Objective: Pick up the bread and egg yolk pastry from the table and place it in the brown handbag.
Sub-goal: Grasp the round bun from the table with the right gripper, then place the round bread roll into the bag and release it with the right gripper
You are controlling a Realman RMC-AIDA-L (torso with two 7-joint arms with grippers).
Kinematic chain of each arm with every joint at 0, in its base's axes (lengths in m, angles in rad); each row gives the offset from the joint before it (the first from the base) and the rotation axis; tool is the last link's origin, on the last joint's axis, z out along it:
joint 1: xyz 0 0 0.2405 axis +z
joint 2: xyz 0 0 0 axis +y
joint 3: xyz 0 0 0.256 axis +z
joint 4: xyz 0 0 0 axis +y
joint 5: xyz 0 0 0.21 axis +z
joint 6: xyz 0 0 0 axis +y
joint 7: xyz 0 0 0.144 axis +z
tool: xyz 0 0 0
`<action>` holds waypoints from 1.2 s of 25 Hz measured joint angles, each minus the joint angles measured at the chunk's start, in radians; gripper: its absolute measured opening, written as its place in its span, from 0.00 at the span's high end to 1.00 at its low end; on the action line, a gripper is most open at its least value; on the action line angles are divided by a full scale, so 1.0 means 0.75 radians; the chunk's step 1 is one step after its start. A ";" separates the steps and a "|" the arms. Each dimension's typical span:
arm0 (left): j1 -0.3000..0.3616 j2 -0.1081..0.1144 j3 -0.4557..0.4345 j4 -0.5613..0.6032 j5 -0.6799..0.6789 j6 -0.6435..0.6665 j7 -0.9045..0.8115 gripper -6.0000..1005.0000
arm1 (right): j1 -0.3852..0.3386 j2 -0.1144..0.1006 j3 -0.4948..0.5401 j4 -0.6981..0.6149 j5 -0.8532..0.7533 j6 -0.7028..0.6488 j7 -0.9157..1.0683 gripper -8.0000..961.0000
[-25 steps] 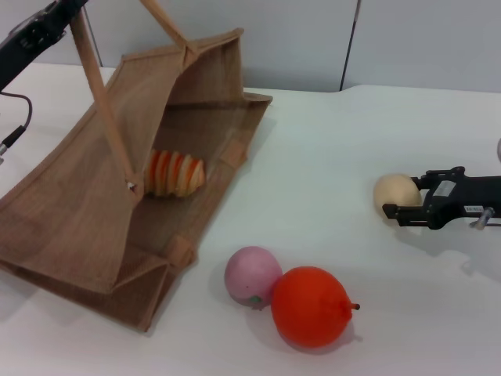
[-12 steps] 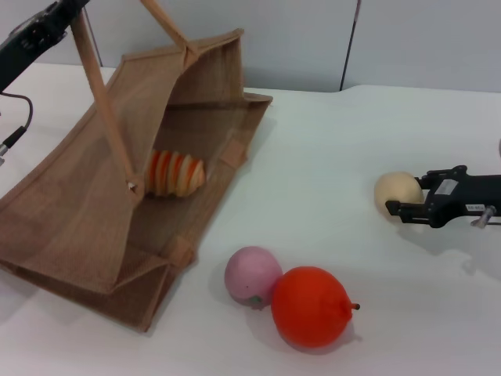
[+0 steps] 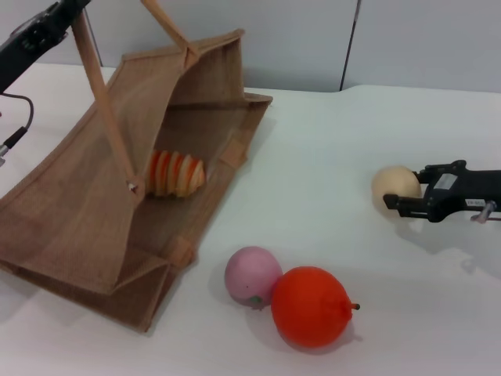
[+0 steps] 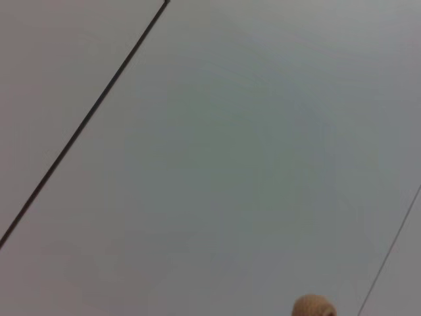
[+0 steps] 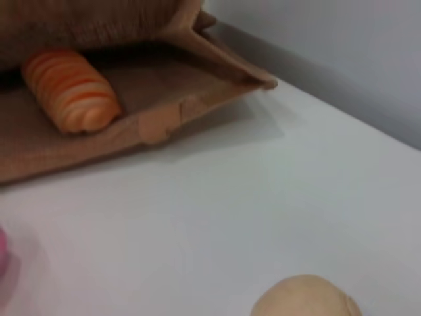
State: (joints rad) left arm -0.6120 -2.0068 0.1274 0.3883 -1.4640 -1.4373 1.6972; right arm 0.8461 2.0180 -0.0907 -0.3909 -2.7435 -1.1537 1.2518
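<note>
White bench [image 3: 329, 157] under grey wall panels carries everything. Already inside the brown handbag [image 3: 70, 211], at about nine o'clock in the head view, lies the bread [image 3: 174, 173], so half the job looks done. At three o'clock the right hand [image 3: 401, 203] has its fingers clamped on the egg yolk pastry [image 3: 395, 186], which must yet travel to the bag. At ten o'clock the left hand [image 3: 59, 14] holds up a handle [image 3: 100, 94]; whether it is apart or together cannot be told.
</note>
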 joint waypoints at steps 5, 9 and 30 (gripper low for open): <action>-0.015 -0.004 0.004 0.000 0.002 -0.001 0.001 0.88 | -0.018 0.000 -0.004 -0.073 0.087 -0.127 -0.021 0.40; -0.043 -0.006 0.045 0.000 0.003 -0.008 -0.010 0.88 | -0.026 -0.003 -0.004 -0.115 0.163 -0.267 -0.051 0.40; -0.175 0.003 0.196 0.004 0.015 -0.187 -0.141 0.88 | 0.253 0.007 -0.133 0.226 0.222 -0.104 -0.192 0.41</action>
State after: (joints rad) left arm -0.7430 -2.0048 0.2742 0.3910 -1.4531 -1.5775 1.5914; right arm 1.0357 2.0232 -0.1904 -0.2213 -2.5770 -1.2315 1.1076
